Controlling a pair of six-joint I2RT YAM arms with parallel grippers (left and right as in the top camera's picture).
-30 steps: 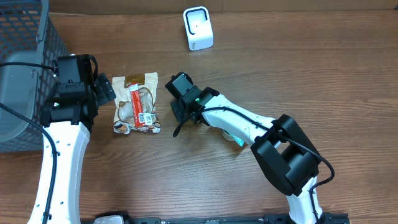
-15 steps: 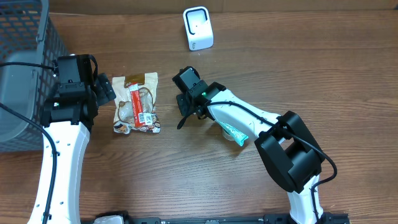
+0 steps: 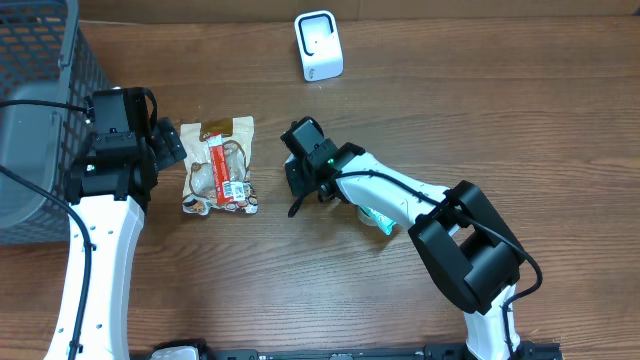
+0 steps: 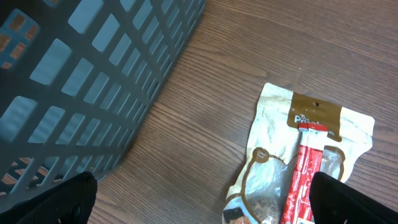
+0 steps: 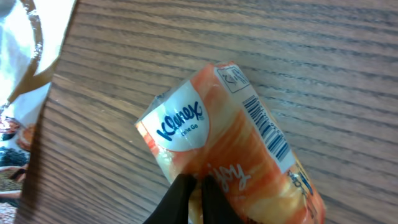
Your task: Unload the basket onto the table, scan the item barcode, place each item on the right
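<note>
Shifted slightly rightward, my right gripper (image 5: 194, 196) just touches the Kleenex pack (image 5: 211, 143) by its edge low over the table (image 3: 520, 120), leaving its barcode (image 5: 267, 127) exposed for the white scanner (image 3: 318, 45) beyond; my left gripper (image 3: 168, 143) waits spread wide.

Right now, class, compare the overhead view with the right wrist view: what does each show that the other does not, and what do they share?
Only overhead: the white scanner, the grey basket, and the left gripper, open beside the snack bag. Only the right wrist: an orange Kleenex pack lying on the wood, its barcode facing up, with the fingertips nearly together on it. Overhead, that pack cannot be seen. Both: the snack bag, the wooden table and the right gripper.
</note>
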